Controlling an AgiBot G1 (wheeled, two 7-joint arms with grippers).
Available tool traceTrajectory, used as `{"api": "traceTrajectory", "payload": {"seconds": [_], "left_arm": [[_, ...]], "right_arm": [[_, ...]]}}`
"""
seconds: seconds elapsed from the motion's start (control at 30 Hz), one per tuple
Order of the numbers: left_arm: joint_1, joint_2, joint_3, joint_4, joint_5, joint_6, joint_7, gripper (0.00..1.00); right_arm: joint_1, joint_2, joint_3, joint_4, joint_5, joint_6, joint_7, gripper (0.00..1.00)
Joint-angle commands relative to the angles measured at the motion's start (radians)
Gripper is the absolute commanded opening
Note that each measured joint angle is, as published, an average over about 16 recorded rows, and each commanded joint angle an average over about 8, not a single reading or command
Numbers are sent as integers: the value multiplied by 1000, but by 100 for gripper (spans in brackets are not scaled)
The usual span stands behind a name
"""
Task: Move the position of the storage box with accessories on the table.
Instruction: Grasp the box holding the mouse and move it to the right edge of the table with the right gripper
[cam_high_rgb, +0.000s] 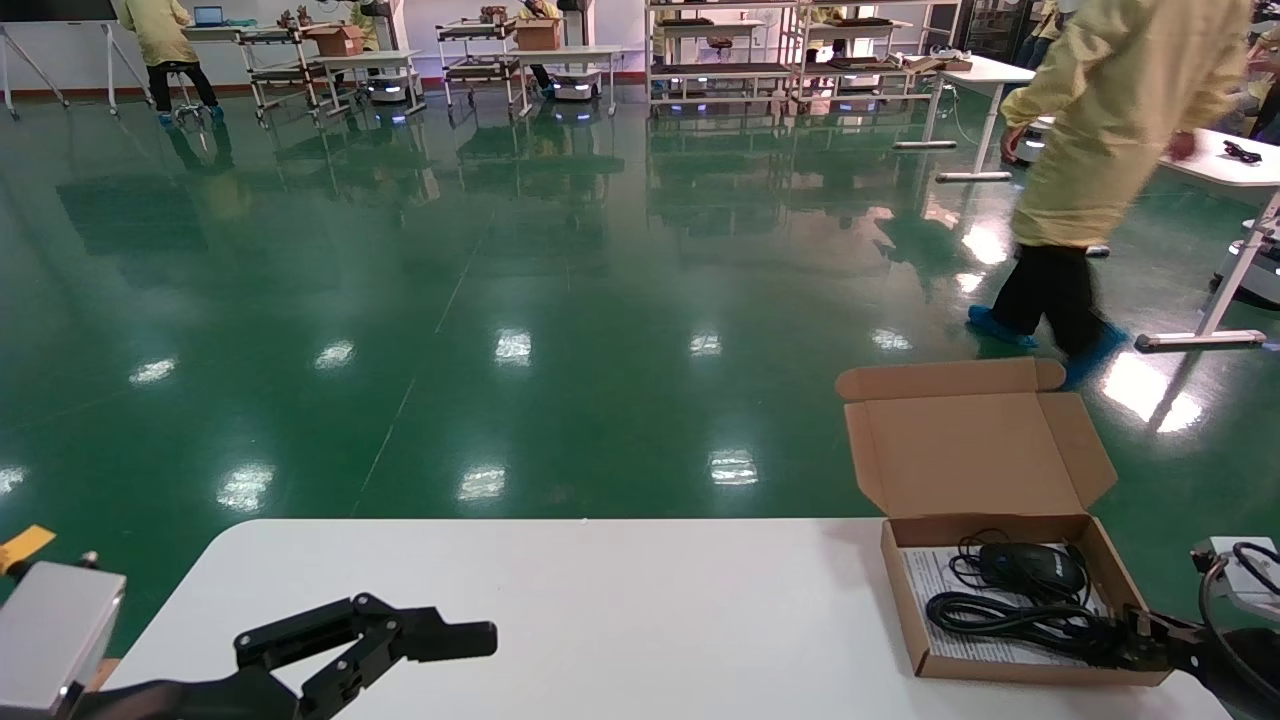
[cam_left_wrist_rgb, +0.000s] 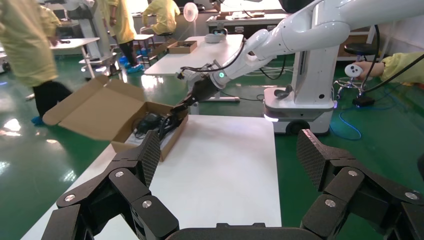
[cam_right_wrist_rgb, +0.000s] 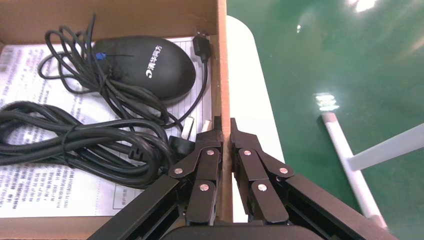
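Head view: a large white counter (cam_high_rgb: 620, 600) with rounded corners stands on a glossy green floor (cam_high_rgb: 500, 300). At the counter's right end sits the shallow cardboard storage box (cam_high_rgb: 1010, 665), its lid (cam_high_rgb: 975, 440) folded open and back. Inside, on a white printed sheet (cam_high_rgb: 935, 585), lie a coiled black cable (cam_high_rgb: 1010, 615) and a black mouse (cam_high_rgb: 1030, 568). The right hand (cam_right_wrist_rgb: 225, 131) is pinched narrow on the box's near right wall, one finger inside and one outside. The left hand (cam_high_rgb: 420, 632) hovers over the counter's near left corner, spread wide and holding nothing.
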Motion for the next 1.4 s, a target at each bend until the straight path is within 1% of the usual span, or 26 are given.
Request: {"api": "traceTrajectory", "payload": {"seconds": [0.03, 0.23, 0.5, 0.57, 0.6, 0.8, 0.83, 0.87, 1.17, 1.4], "left_arm": [[0, 0, 0, 0, 0, 0, 0, 100], [0, 0, 0, 0, 0, 0, 0, 100], [0, 0, 0, 0, 0, 0, 0, 100], [0, 0, 0, 0, 0, 0, 0, 100], [0, 0, 0, 0, 0, 0, 0, 100], [0, 0, 0, 0, 0, 0, 0, 100], [0, 0, 0, 0, 0, 0, 0, 100], [0, 0, 0, 0, 0, 0, 0, 100], [0, 0, 0, 0, 0, 0, 0, 100], [0, 0, 0, 0, 0, 0, 0, 100]], "right_arm": [[1, 0, -10, 1, -15, 0, -11, 0], [6, 18, -28, 3, -40, -9, -38, 0], [8, 41, -32, 1, -46, -26, -50, 0], [8, 43, -31, 1, -46, -30, -51, 3], [8, 44, -31, 1, -45, -31, -52, 9], [6, 48, -31, 0, -45, -36, -56, 84], [6, 48, -31, 1, -45, -36, -57, 94], [6, 49, -31, 1, -44, -35, -58, 100], [4, 59, -20, 6, -29, -32, -67, 100], [-2, 66, 4, 17, 6, -30, -76, 100]]}}
